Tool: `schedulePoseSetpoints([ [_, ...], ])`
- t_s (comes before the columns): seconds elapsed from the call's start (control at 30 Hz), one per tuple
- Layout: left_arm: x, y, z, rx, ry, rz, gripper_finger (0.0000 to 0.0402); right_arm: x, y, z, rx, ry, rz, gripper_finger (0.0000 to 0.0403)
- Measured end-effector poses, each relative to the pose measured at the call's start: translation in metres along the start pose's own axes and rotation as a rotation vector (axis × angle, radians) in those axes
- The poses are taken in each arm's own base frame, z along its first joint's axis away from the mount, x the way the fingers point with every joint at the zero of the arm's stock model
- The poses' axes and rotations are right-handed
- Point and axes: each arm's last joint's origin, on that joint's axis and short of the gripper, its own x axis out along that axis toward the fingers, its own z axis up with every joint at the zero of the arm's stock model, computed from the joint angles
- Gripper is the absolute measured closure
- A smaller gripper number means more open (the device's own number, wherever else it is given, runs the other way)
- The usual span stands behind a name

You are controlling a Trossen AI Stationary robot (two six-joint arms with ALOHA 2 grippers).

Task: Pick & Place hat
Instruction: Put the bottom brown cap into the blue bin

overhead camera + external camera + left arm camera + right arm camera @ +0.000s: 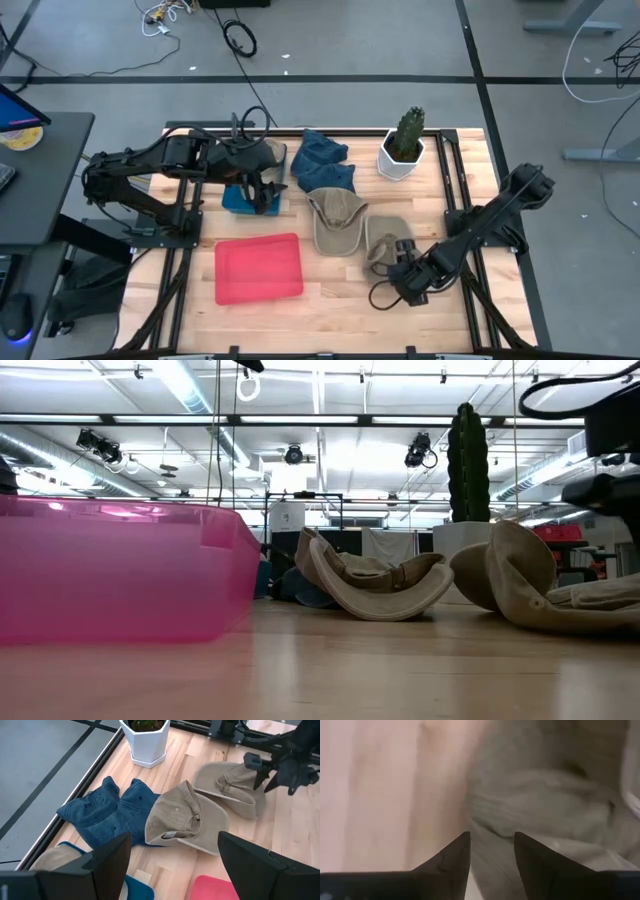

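High view shows the right gripper (403,254) low over the tan hat (385,238) right of the pink tray (258,268), fingers part-open around cloth, about to open wider.

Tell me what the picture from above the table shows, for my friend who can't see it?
The right gripper reaches down onto a tan hat on the wooden table. Another tan hat, a blue hat, a pink bin and a potted cactus sit nearby, while the left gripper waits open by a blue box.
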Motion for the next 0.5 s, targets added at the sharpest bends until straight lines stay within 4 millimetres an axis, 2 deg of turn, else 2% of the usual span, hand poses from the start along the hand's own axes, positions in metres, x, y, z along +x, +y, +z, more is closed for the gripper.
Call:
schedulePoseSetpoints([
  [0.2, 0.0, 0.0, 0.0, -0.02, 0.0, 0.0, 0.0099, 0.015, 0.008, 0.008, -0.006, -0.042, 0.024, 0.0238],
  [0.5, 0.0, 0.0, 0.0, -0.019, -0.001, 0.0, 0.0099, 0.031, 0.012, 0.009, 0.026, -0.017, 0.008, 0.0182],
])
